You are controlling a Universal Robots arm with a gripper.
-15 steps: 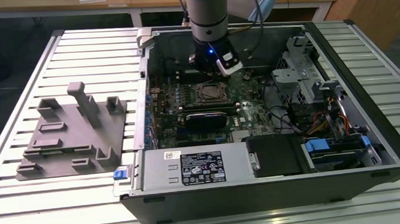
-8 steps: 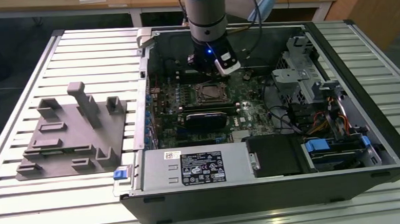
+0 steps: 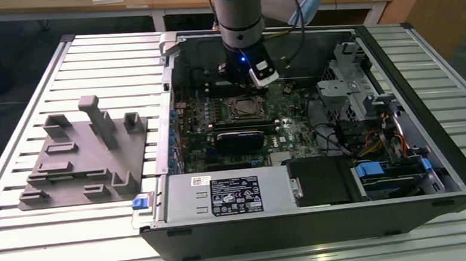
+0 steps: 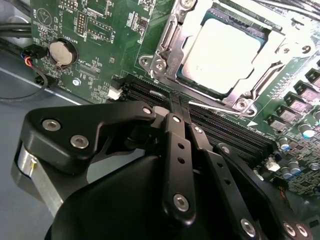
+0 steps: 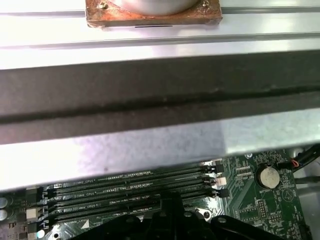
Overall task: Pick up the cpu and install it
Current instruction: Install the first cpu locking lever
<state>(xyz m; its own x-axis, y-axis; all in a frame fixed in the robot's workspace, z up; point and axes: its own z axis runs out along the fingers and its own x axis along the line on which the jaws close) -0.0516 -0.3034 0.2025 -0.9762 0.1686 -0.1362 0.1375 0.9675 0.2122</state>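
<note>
Your arm (image 3: 238, 10) is a round silver-grey tube with a pale blue joint cover at its upper end and a black cable running down beside it. Below it you see a dark wrist block with a small blue light and a white housing. Your tool (image 4: 176, 111) is matte black: flat linkage bars and a broad knuckle plate, studded with silver screw heads.

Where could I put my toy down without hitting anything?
The slatted table is bare in front of the grey tray, and behind it too. Inside the computer case it is crowded: the gripper hangs by the cpu in its socket, with cables beside.
</note>
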